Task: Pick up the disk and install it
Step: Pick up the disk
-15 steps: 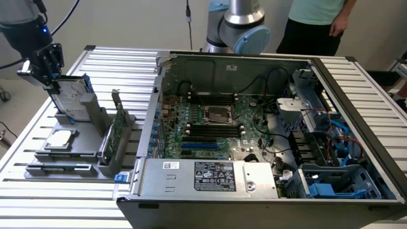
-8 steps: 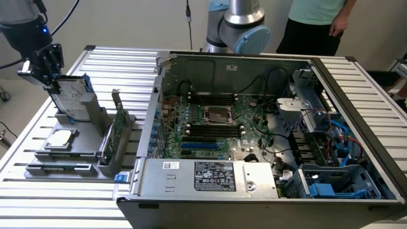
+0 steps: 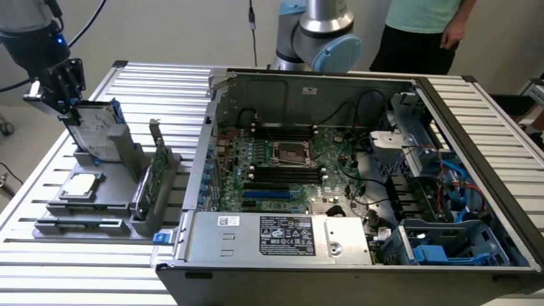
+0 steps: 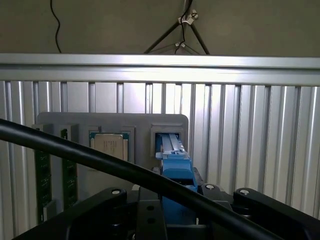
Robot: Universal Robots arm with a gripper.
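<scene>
The disk (image 3: 92, 131), silver-grey with a white label and a blue carrier along its edge, stands upright in a slot of the grey holder (image 3: 102, 191) at the exterior view's left. My gripper (image 3: 68, 109) is at its top edge, fingers closed on both faces. In the wrist view the blue carrier (image 4: 176, 167) of the disk runs between my black fingers (image 4: 112, 200), with the gripper (image 4: 176, 202) shut around it. The disk's lower end still sits in the holder's slot (image 4: 167, 140).
The holder also carries a square silver chip (image 3: 79, 185) and an upright green card (image 3: 157, 172). An open computer case (image 3: 340, 166) with a blue drive bay (image 3: 442, 245) lies at the exterior view's right. A person (image 3: 421, 32) stands behind. A black cable (image 4: 75, 155) crosses the wrist view.
</scene>
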